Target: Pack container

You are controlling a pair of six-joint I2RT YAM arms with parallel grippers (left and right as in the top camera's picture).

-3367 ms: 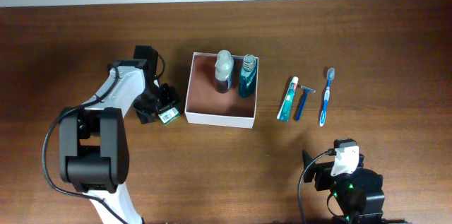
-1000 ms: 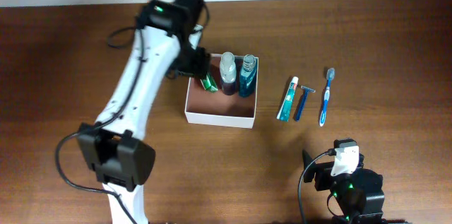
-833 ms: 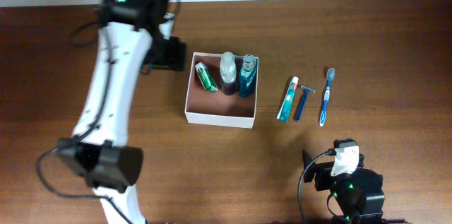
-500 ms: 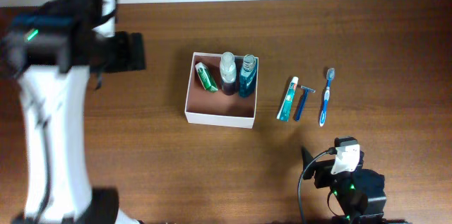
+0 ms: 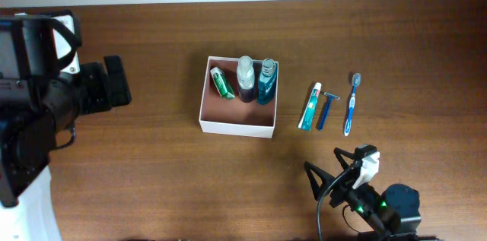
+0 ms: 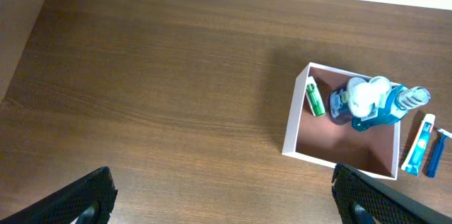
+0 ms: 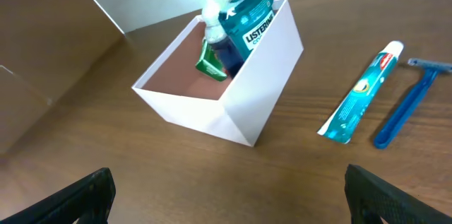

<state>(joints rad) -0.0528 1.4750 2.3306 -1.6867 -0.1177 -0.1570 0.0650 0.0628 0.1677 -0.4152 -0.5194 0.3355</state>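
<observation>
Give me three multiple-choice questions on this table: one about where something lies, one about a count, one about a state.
1. Which lies farthest from the container? A toothpaste, B razor, C toothbrush.
2. How many items are inside the container? A two, B three, C five.
3. The left pincer is: A open and empty, B shut on the razor, C shut on the toothbrush.
1 C: it lies beyond toothpaste and razor. 2 B: carton, clear bottle and mouthwash bottle. 3 A: its fingers stand wide apart, nothing between.
</observation>
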